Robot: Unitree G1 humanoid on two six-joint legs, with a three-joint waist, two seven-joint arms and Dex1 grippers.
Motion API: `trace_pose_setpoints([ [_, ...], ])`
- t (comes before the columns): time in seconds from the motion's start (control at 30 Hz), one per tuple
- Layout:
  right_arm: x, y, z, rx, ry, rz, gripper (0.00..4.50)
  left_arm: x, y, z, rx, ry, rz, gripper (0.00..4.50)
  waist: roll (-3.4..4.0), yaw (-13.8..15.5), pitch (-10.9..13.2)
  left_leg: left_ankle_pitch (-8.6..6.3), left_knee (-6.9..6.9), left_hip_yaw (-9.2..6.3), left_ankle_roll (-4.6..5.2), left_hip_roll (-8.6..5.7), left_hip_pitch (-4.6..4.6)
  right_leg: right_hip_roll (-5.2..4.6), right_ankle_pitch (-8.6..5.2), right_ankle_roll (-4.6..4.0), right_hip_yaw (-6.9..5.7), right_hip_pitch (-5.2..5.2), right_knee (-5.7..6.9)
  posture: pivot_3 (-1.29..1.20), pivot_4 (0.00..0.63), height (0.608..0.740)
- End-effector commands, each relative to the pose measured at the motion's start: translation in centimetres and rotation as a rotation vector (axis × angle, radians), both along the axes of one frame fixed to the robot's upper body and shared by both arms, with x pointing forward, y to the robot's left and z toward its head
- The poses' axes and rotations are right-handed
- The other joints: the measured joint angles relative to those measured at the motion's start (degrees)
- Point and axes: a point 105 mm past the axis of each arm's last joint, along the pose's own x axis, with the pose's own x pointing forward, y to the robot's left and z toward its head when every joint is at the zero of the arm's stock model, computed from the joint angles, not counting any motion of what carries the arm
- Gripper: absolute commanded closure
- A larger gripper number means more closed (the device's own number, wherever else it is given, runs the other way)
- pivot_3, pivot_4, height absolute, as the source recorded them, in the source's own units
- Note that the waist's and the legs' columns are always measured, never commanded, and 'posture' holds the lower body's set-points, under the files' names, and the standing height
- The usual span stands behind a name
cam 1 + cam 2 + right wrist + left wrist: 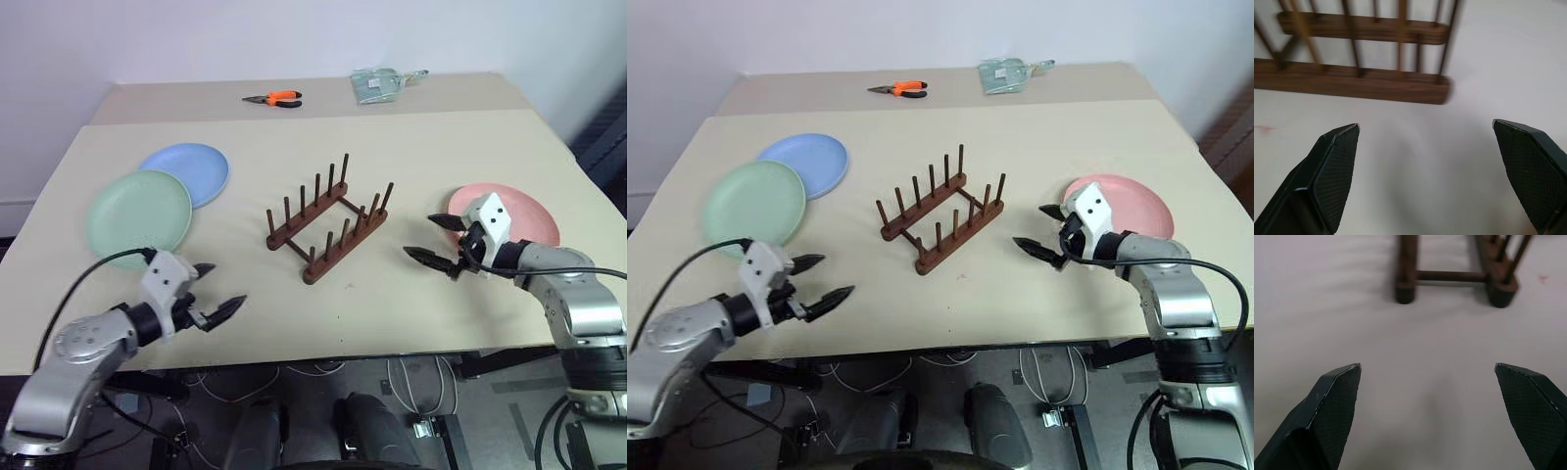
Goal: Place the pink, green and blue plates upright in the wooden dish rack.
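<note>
The left gripper (217, 291) and right gripper (433, 239) both gape wide, holding nothing. Between them stands the pegged dark wooden dish rack (328, 219) on the smooth beige table (392, 294)

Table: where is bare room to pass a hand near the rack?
Bare table lies between the wooden dish rack and the near edge, and between rack and pink plate. Crowded on the robot's left: green plate overlaps blue plate.

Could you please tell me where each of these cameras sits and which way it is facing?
Left eye and right eye: on the head, looking forward and down at the table with the wooden dish rack; both arms show.
Left wrist: on the left arm, facing the rack's end; open fingers show.
Right wrist: on the right arm, facing the rack's side; open fingers show.
Shared: the rack.
</note>
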Motion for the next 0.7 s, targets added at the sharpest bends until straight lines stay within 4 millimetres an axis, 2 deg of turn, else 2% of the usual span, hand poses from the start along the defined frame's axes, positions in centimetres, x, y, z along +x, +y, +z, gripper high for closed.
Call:
trace_pose_setpoints([
  [0.03, -1.9, 2.2, 1.2, 0.005, -0.017, 0.091, 0.04, 0.4, -3.6, -0.5, 0.028, -0.037, -0.024, 0.00, 0.00, 0.0, 0.0, 0.00, 0.01, 0.00, 0.00, 0.00, 0.01, 0.00, 0.00, 0.00, 0.00, 0.03, 0.00, 0.00, 0.150, 0.740],
  [0.2, -2.5, 3.3, 1.0, 0.008, -0.002, 0.108, 0.04, 0.8, -8.4, -2.0, -0.011, 0.005, -0.015, 0.00, -0.03, -0.2, 0.0, 0.00, 0.04, 0.01, 0.00, -0.01, 0.03, 0.00, 0.02, 0.04, 0.01, 0.06, -0.01, 0.00, 0.150, 0.740],
  [0.3, -2.3, 3.8, 1.1, 0.011, -0.007, 0.111, 0.04, 1.2, -10.0, -3.1, -0.018, 0.045, 0.014, 0.00, -0.02, -0.3, 0.0, 0.00, 0.03, 0.01, 0.00, 0.00, 0.17, 0.06, 0.02, 0.05, 0.01, 0.17, -0.01, 0.00, 0.150, 0.740],
  [0.4, -2.0, 4.1, 1.1, 0.011, -0.012, 0.116, 0.04, 2.1, -10.7, -3.9, -0.026, 0.085, 0.067, 0.00, -0.02, -0.1, 0.0, 0.00, 0.04, 0.01, 0.00, 0.00, 0.27, 0.08, 0.02, 0.05, 0.01, 0.28, 0.01, 0.00, 0.150, 0.740],
  [0.5, -1.8, 4.3, 1.1, 0.012, -0.015, 0.120, 0.00, 2.9, -10.9, -3.9, -0.038, 0.078, 0.105, 0.84, -0.02, 0.0, 0.0, 0.04, 0.07, 0.00, 0.06, -0.01, 0.35, 0.08, 0.05, 0.09, 0.01, 0.41, 0.00, 0.00, 0.150, 0.740],
  [0.7, -1.6, 4.0, 1.1, 0.006, -0.029, 0.106, 0.00, 3.9, -11.3, -3.4, -0.076, 0.058, 0.112, 3.66, -0.01, 0.0, 0.0, 0.05, 0.11, 0.00, 0.08, -0.04, 0.35, 0.06, 0.07, 0.13, 0.01, 0.44, -0.05, 0.00, 0.150, 0.740],
])
